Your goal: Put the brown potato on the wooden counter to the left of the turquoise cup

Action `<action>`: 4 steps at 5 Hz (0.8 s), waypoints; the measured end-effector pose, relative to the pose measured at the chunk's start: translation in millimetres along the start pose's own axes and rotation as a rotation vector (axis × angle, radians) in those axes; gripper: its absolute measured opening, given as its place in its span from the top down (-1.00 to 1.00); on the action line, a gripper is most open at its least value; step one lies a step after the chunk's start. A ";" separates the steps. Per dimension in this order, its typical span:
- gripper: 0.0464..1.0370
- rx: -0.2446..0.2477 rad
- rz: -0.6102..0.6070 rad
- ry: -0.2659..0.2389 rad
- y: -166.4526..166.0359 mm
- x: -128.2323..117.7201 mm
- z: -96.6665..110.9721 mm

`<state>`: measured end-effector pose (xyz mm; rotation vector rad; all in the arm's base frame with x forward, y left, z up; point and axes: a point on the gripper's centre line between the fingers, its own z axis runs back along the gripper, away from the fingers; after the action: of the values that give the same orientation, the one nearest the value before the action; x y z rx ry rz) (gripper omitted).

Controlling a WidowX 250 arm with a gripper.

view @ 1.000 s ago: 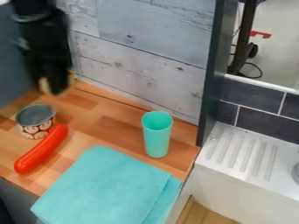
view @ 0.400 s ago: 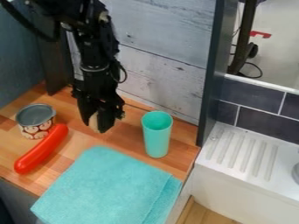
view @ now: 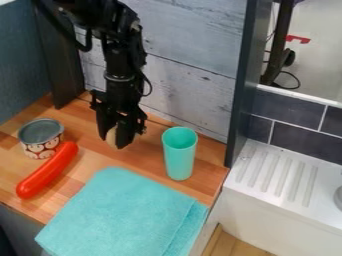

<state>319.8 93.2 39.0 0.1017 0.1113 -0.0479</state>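
Note:
The gripper (view: 113, 140) hangs low over the back of the wooden counter, between the tin and the cup. It is shut on a small beige object (view: 111, 135), which shows as a pale patch between the black fingers; the rest of it is hidden. To the right stands an upright turquoise cup (view: 180, 154), apart from the gripper. At the left is a grey tin (view: 41, 139) with a patterned side. An orange-red sausage (view: 47, 170) lies slanted beside the tin. A folded turquoise cloth (view: 127, 215) covers the front of the counter.
Behind the counter (view: 90, 160) rises a grey wooden panel (view: 180, 90), with a dark upright post (view: 242, 85) at its right end. Right of the counter's edge is a white ribbed drainboard (view: 277, 175). A dark wall (view: 20, 65) bounds the left side.
The arm has swung right from the upper left, bringing the gripper with the beige object to between the tin and the cup. Tin, sausage, cup and cloth have stayed put.

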 end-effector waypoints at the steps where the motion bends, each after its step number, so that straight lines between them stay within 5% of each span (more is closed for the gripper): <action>1: 0.02 -0.011 -0.028 0.063 -1.0 8.9 -8.0; 3: 0.02 -0.080 -0.054 0.196 -14.0 15.6 -12.1; 4: -0.13 -0.141 -0.049 0.209 -22.8 17.1 -10.7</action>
<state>334.4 71.0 24.2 -0.0372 0.3251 -0.0785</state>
